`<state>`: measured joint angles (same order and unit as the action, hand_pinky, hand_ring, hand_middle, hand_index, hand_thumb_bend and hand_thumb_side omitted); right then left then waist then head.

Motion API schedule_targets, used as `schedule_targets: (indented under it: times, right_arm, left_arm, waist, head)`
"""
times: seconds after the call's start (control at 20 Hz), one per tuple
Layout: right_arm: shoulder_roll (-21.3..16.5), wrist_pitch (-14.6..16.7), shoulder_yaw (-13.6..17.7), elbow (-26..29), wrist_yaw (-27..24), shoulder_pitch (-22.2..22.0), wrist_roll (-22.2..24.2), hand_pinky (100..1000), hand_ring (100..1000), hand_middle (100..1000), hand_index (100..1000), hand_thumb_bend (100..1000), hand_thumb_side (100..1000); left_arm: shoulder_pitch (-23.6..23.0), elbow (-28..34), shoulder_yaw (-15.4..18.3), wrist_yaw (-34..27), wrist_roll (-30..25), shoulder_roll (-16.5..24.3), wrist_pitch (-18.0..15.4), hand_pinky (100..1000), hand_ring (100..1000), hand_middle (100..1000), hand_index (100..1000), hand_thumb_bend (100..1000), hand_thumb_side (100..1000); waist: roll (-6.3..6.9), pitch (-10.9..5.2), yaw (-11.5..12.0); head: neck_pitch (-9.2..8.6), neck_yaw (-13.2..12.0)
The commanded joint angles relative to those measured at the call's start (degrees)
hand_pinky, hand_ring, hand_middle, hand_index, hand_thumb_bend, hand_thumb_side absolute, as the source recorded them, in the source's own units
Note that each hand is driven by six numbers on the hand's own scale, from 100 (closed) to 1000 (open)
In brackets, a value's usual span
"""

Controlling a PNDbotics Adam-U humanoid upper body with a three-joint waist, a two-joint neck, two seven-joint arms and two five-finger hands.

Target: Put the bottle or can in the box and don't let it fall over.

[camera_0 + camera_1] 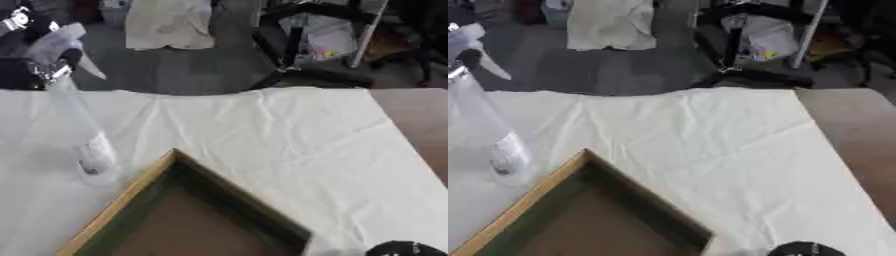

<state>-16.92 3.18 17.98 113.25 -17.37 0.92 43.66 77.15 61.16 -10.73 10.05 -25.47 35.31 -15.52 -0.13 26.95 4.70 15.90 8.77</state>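
1. The counter [289,140] spreads out under me, draped in a white wrinkled cloth [702,145], with bare brown wood showing along the right edge.
2. The box [122,205] sits at the near side, turned corner-on towards the far side, light wooden rim, dark green inner walls, brown floor inside.
3. The spray bottle [83,135], clear plastic with a white trigger head, is tilted, top leaning to the far left, its base down by the cloth just beside the box's left rim, outside the box. I cannot tell whether the base touches the cloth.
4. My left hand [31,37] is up in the far left corner at the bottle's head and neck; my fingers are wrapped round the neck, grasping it.
5. My right hand [404,248] shows only as a dark rounded shape at the near right edge; whether those fingers are clenched or released, I cannot tell.
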Motion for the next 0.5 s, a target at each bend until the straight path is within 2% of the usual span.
schedule_targets:
  times: [0.05,0.15,0.35,0.5]
  right_arm:
    - [-0.6,-0.2,0.1,1.3,0.3,0.0,0.2,864,718,770,834,100,959]
    - [-0.6,-0.2,0.1,1.3,0.2,0.0,0.2,864,719,770,834,100,959]
    - [-0.6,-0.5,0.2,1.3,0.0,0.1,0.3,865,719,770,835,100,961]
    - [-0.5,-0.7,0.2,1.3,-0.1,0.1,0.3,866,719,770,835,100,965]
  left_arm:
    - [1.2,1.0,0.4,-0.6,0.3,1.3,-0.1,592,280,348,503,100,416]
    - [1.1,1.1,0.5,-0.6,0.6,1.3,-0.2,589,273,342,496,100,392]
    - [1.1,1.3,0.4,0.0,1.2,1.4,-0.7,571,253,321,472,100,226]
    - [1.1,1.5,0.4,0.4,1.9,1.4,-1.3,556,230,298,446,100,165]
  waist:
    - [0.07,-1.26,0.1]
    - [0.09,-1.32,0.1]
    - [0.17,-1.45,0.0]
    - [0.22,-1.57,0.0]
  head:
    - [-0.28,0.3]
    - [-0.24,0.3]
    - [-0.12,0.3]
    - [0.00,0.4]
